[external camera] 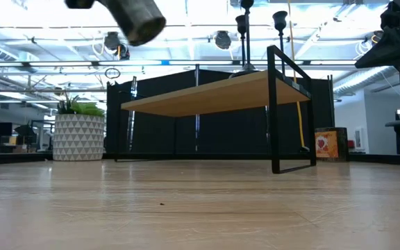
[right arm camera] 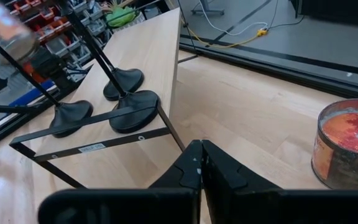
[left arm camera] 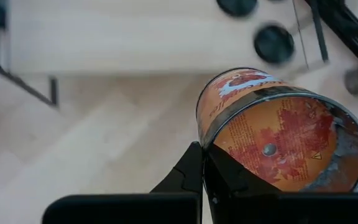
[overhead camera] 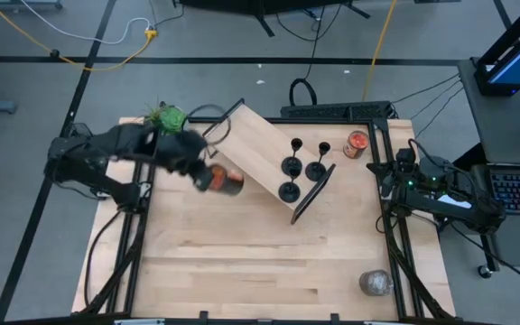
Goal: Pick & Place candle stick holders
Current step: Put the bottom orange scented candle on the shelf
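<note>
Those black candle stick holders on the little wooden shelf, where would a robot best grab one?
Probably by the thin upright stem of a candle stick holder, jaws closing from the sides, above the disc base. The base lies too flat on the shelf to pinch.

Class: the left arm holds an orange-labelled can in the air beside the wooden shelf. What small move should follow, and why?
Probably lower the can to the bare table: the left gripper is shut on it, while three candle stick holders stand untouched on the wooden shelf.
</note>
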